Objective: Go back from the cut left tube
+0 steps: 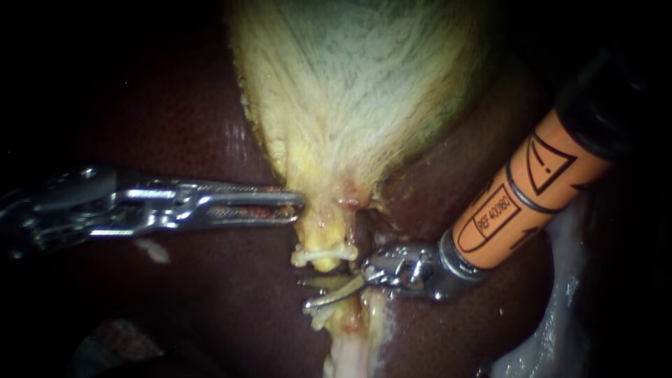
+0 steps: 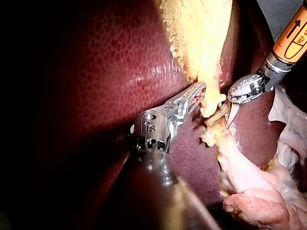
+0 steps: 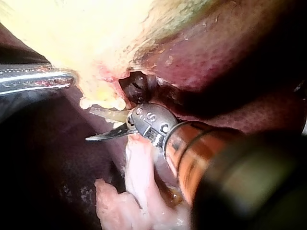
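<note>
Tube stump point(image 1: 323, 253) sits just above right instrument's point(image 1: 313, 294) open jaws.

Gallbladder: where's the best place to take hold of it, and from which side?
Probably the narrow neck just above the clip, from the endoscope view's left. The gallbladder tapers there to a thin fold, and the right instrument, blades open, crowds the other side.

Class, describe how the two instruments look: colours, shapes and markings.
The left instrument is bare silver metal with a long slotted tip. The right instrument has an orange sleeve with black markings, a silver wrist and curved blades.
</note>
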Action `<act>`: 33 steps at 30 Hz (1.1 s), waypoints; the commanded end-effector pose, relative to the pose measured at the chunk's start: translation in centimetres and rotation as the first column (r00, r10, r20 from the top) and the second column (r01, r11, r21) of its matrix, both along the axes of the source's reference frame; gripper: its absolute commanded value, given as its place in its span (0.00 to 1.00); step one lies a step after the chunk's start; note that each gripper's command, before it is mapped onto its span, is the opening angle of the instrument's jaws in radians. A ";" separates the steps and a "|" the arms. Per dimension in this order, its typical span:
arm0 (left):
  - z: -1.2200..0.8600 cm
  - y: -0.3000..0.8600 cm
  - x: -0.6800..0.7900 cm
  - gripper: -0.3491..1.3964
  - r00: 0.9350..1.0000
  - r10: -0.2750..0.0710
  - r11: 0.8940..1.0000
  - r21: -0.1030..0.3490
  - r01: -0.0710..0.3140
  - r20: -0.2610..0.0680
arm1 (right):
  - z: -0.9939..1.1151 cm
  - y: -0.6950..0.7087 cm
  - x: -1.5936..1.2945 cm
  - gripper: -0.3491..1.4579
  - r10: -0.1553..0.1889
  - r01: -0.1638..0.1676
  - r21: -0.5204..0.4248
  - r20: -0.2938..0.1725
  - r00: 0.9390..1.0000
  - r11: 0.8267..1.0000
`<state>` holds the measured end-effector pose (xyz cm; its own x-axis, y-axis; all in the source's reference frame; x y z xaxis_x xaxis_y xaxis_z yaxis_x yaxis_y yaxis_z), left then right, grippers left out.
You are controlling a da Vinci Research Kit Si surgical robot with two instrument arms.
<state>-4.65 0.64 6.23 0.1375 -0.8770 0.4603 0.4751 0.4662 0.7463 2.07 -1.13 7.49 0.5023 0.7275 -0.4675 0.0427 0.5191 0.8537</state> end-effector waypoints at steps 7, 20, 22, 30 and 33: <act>0.01 0.01 0.02 0.00 1.000 0.001 1.000 0.000 -0.001 0.001 | -0.12 -0.08 -0.02 0.85 -0.013 0.013 -0.010 -0.012 1.000 1.000; 0.02 0.01 0.03 0.00 1.000 0.002 1.000 0.000 -0.002 0.001 | -0.68 0.14 -0.59 0.98 -0.006 -0.022 -0.319 -0.088 0.996 0.947; 0.02 0.01 0.03 0.00 1.000 0.002 1.000 0.000 -0.002 0.001 | -0.75 0.26 -0.72 0.98 0.004 -0.037 -0.380 -0.089 0.996 0.924; 0.00 0.04 0.06 0.00 1.000 0.003 1.000 0.003 -0.003 0.003 | -0.97 0.73 -1.25 0.98 0.027 -0.059 -0.540 -0.067 0.997 0.840; -0.01 0.05 0.07 0.00 1.000 0.003 1.000 0.004 -0.003 0.003 | -1.01 0.80 -1.37 0.98 0.045 -0.063 -0.581 -0.046 0.998 0.812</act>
